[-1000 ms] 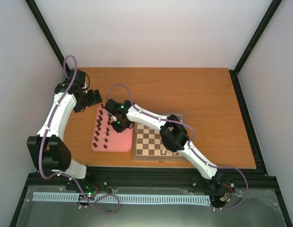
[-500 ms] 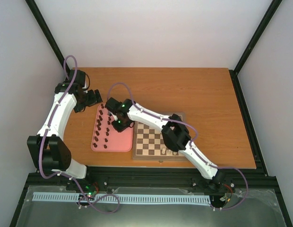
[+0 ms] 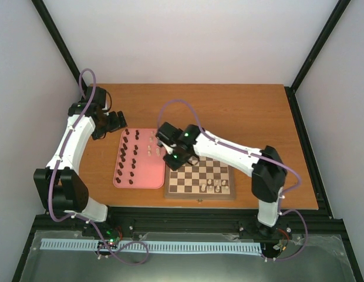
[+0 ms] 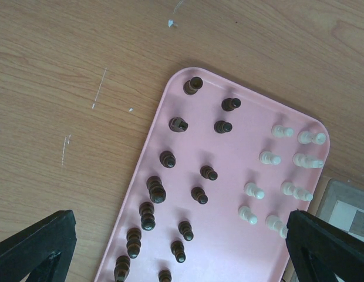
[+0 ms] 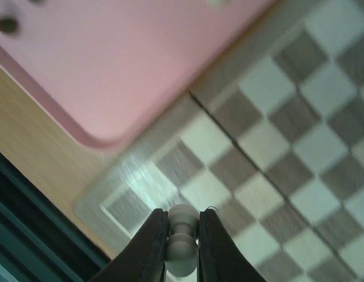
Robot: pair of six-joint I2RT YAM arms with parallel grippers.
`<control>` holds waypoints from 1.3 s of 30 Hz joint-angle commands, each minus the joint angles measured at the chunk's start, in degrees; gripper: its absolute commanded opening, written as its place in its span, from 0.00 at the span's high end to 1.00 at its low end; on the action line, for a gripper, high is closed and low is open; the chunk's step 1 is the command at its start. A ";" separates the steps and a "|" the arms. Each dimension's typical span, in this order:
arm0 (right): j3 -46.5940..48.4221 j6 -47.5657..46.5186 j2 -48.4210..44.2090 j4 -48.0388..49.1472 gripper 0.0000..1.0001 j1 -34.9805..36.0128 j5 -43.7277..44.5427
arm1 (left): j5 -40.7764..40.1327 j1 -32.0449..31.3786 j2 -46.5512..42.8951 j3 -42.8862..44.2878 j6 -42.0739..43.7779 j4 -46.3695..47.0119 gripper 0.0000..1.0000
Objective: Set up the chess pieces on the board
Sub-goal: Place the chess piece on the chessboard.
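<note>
Right pincer (image 5: 182, 220) is clamped on a cream chess piece (image 5: 182, 244), its two fingers pressed to the piece's sides; only the right wrist view shows this grip, since from above the right pincer (image 3: 173, 158) hides whatever it carries. That same close view puts the held piece over a corner of the board (image 5: 287, 117), with the rounded corner of the pink tray (image 5: 111, 59) in the upper left of the frame just beside the board's rim, whether touching I cannot tell. The top view gives the wider layout: the board (image 3: 199, 176) sits low in the frame near the tabletop's (image 3: 229, 111) front edge, a few cream pieces (image 3: 212, 187) stand along its bottom row, and the tray (image 3: 150, 170) lies along its left side. Broad bare wood spreads above and to the right of the board. Left pincer (image 3: 114, 122) hangs off the tray's upper left corner. Its own camera shows the left pincer (image 4: 181, 217) with jaws wide apart and holding nothing, and it sorts the tray (image 4: 229, 194) plainly: dark pieces (image 4: 157, 189) in rows on the left, cream ones (image 4: 270, 157) in two rows on the right, scratched tabletop (image 4: 82, 59) beyond the rim
</note>
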 commanded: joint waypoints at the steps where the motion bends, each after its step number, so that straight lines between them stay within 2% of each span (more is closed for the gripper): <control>1: -12.23 3.98 -6.97 0.95 0.91 -1.01 2.37 | -0.17 -0.14 -1.02 0.49 -0.23 0.17 0.00; 6: -23.05 7.45 -13.19 4.09 0.91 -4.58 1.06 | -0.51 -0.19 -0.62 0.87 -0.19 0.15 0.00; 14: -30.22 8.39 -15.20 7.20 0.91 -5.77 1.11 | -0.35 -0.19 -0.33 1.05 -0.21 0.03 0.00; 39: -35.17 10.37 -16.93 7.30 0.90 -6.06 0.55 | -0.08 -0.13 -0.43 -0.04 -0.27 0.58 0.00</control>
